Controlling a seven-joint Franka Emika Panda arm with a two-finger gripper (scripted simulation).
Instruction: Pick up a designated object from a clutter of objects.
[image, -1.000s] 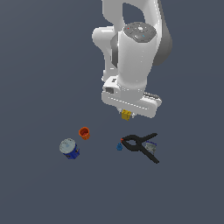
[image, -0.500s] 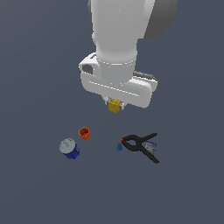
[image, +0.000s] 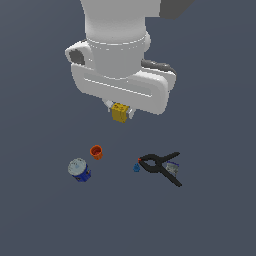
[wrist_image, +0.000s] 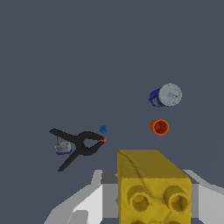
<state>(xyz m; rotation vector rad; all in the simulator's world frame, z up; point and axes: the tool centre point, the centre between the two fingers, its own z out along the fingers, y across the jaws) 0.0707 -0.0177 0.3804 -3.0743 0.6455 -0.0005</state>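
The yellow block (image: 119, 112) sits clamped in the hand (image: 119, 111), just above centre of the exterior frame, studs showing in the wrist view. It hangs well above the bench (image: 215, 210); clamp (image: 161, 167), orange cup (image: 96, 152) and can (image: 79, 169) lie below.

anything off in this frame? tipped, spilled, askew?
Nothing stands out. The pincer holds the yellow block squarely, clear of the clutter. Below, the orange cup, the blue-and-white can and the black clamp sit apart, nothing spilled.
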